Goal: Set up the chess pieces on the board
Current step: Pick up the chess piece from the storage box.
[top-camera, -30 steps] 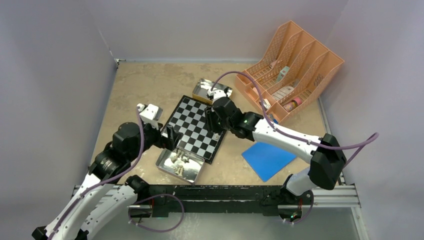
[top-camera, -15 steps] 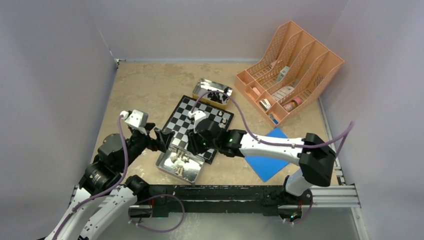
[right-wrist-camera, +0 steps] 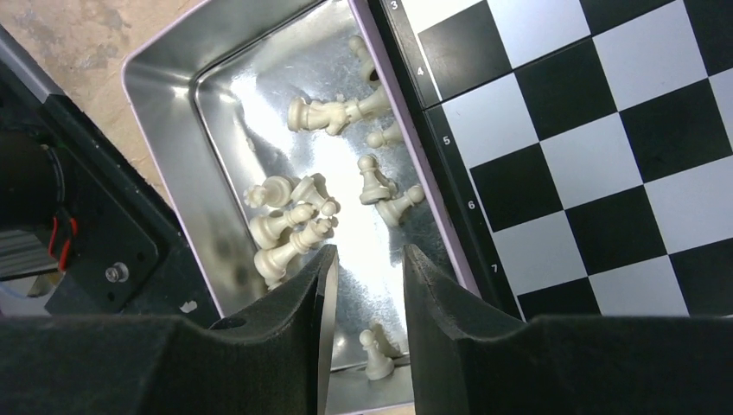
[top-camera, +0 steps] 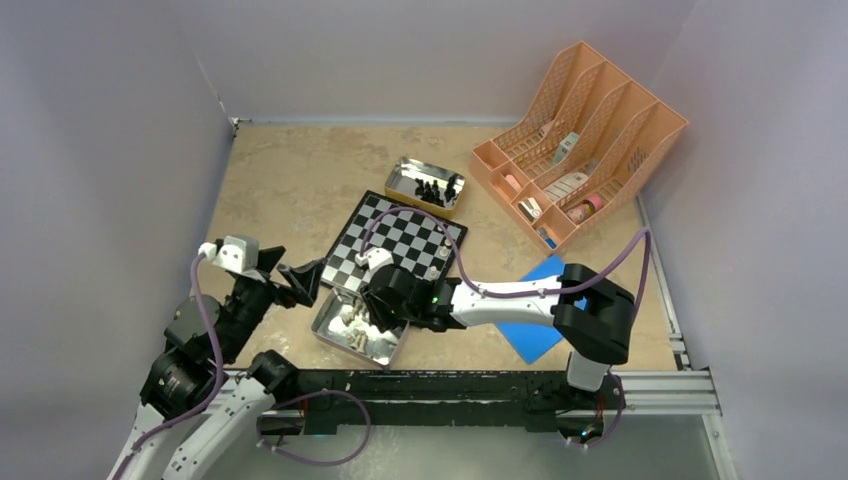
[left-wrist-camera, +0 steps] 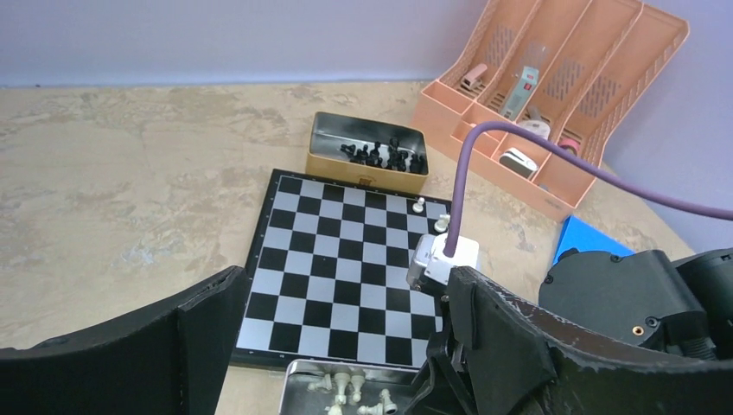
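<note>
The checkered board (top-camera: 392, 232) lies mid-table and also shows in the left wrist view (left-wrist-camera: 328, 259). A few cream-white pieces (left-wrist-camera: 418, 206) stand along its right edge. More cream-white pieces (right-wrist-camera: 294, 226) lie jumbled in the shiny near tin (top-camera: 335, 335). Black pieces (top-camera: 430, 190) sit in the far tin (top-camera: 402, 172). My right gripper (right-wrist-camera: 367, 259) is open and empty, pointing down over the near tin, with a lone white pawn (right-wrist-camera: 376, 354) below its gap. My left gripper (left-wrist-camera: 346, 346) is open wide and empty, left of the near tin (left-wrist-camera: 298, 380).
An orange file organizer (top-camera: 580, 135) holding small items stands at the back right. A blue flat square (top-camera: 535, 320) lies right of the board, under my right arm. Grey walls close in on the left, back and right. A black rail (top-camera: 440, 385) runs along the near edge.
My right gripper has moved from over the middle of the board to above the near tin. My left gripper has pulled back leftwards, away from the board.
</note>
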You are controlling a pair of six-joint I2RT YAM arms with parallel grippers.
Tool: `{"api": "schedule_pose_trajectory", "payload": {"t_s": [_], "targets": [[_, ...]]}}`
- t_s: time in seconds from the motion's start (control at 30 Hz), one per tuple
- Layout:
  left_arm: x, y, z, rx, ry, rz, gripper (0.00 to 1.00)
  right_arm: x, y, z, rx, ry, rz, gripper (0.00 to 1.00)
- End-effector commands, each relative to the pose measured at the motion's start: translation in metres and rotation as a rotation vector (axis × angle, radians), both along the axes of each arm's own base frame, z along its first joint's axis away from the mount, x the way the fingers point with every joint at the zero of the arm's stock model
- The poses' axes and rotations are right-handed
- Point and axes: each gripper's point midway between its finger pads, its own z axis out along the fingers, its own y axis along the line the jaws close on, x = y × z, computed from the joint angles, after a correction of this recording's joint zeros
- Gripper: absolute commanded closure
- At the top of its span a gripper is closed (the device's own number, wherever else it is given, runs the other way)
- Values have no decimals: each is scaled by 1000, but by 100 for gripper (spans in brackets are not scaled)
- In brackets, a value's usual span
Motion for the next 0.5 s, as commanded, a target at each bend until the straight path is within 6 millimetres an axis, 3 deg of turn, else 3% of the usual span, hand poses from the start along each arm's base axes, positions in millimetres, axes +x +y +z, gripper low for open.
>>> {"api": "schedule_pose_trajectory", "payload": {"t_s": [0.0, 0.17, 0.3, 0.47], "targets": [[-2, 9, 12, -63, -38, 45, 15, 9, 25, 27, 97, -39, -54, 64], [-5, 11, 15, -83, -55, 45, 16, 4, 36, 19, 71, -54, -41, 63], [-5, 12, 15, -84, -55, 50, 17, 13, 31, 4, 1, -54, -118, 64], [-5, 12, 15, -82, -57, 50, 17, 14, 29, 1, -8, -46, -173, 64]]}}
